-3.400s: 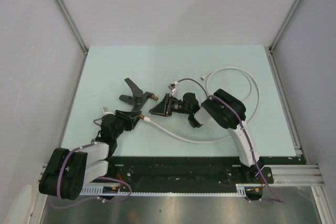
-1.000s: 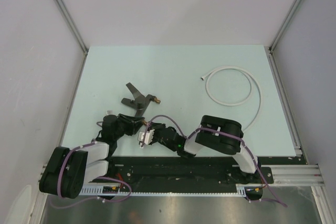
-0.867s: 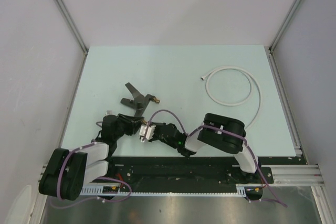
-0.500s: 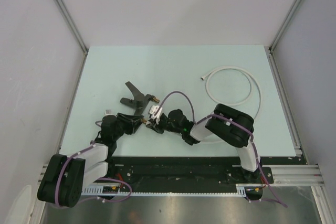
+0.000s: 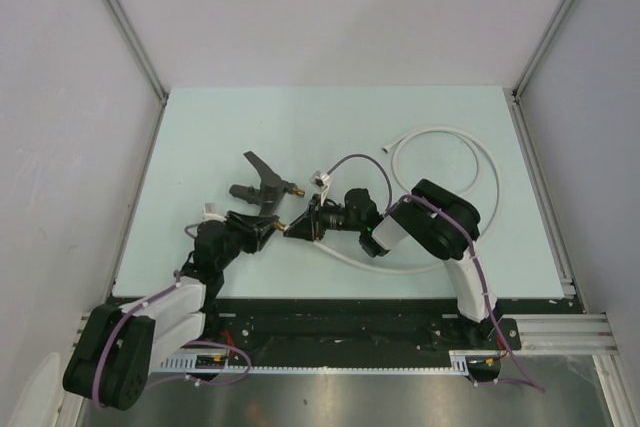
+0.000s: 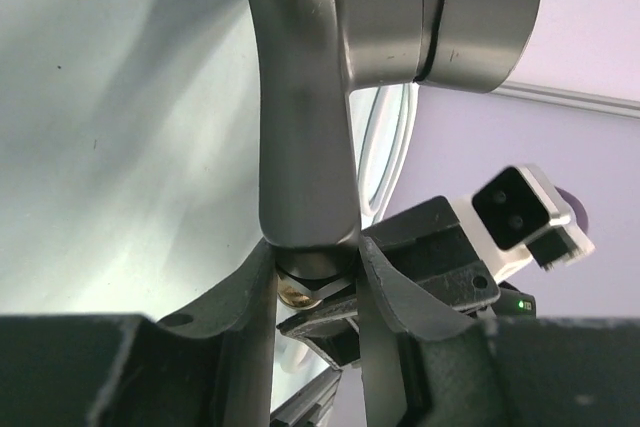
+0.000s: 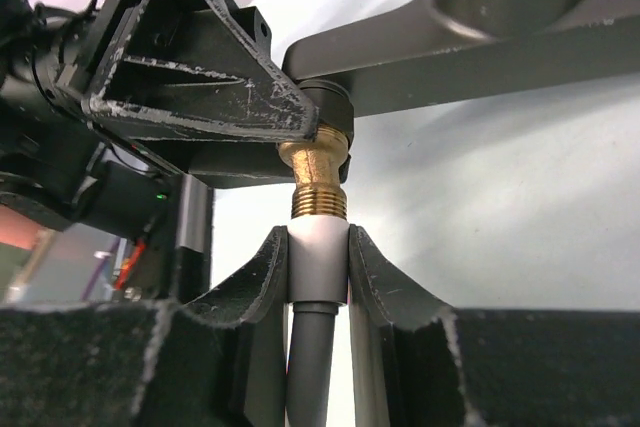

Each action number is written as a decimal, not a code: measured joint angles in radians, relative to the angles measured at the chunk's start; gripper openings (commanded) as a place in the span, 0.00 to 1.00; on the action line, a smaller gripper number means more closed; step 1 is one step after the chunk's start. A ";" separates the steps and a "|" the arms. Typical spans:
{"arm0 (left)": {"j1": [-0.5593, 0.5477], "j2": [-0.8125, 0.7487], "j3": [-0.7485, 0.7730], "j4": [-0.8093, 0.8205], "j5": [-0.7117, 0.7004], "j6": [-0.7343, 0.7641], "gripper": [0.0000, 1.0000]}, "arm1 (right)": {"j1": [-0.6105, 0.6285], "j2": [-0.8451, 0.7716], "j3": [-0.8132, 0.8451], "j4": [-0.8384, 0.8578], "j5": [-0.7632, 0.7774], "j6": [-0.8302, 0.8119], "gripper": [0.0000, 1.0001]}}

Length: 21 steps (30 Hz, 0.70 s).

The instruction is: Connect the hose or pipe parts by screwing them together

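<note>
Since a second ago, my right gripper (image 5: pixel 297 228) has shifted only a little way, carrying one end of the hose (image 5: pixel 488 183) with it, and it still sits just beside my left gripper (image 5: pixel 270 230). Both are clenched. In the right wrist view, my right fingers (image 7: pixel 262 277) pinch the hose's white end sleeve (image 7: pixel 318 259) from both sides, with the tube running down between them and out of sight. That sleeve stands upright and in line with the brass thread (image 7: pixel 318 185) of the tap fitting (image 5: pixel 262 187), its top touching the lowest turns of the thread. I cannot tell whether any turn has caught. In the left wrist view, my left fingers (image 6: pixel 250 292) close on the fitting's grey stem just above a brass nut (image 6: pixel 298 291), and the rest of the dark body rises away from the camera. From above, the fitting is held low over the table left of centre. Its lever handle (image 5: pixel 258 163) points toward the far side and a second brass end (image 5: pixel 296 188) sticks out to the right. From my right gripper the hose passes under my right arm, curves out to the right side of the table and loops back. Its free end (image 5: pixel 390 147) lies well apart from both grippers. A purple cable (image 5: pixel 352 161) arches over my right wrist.
</note>
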 measured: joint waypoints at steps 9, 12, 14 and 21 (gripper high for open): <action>-0.056 0.007 0.000 0.025 -0.060 0.014 0.00 | -0.032 0.039 0.003 0.052 -0.055 0.253 0.11; -0.060 0.018 0.000 0.038 -0.063 0.013 0.00 | -0.035 0.040 0.003 0.053 -0.059 0.286 0.28; -0.060 0.023 0.000 0.045 -0.063 0.013 0.00 | -0.038 0.040 0.003 0.053 -0.062 0.291 0.38; -0.080 0.053 0.000 0.066 -0.040 -0.004 0.00 | -0.047 -0.028 -0.029 0.037 -0.012 0.172 0.61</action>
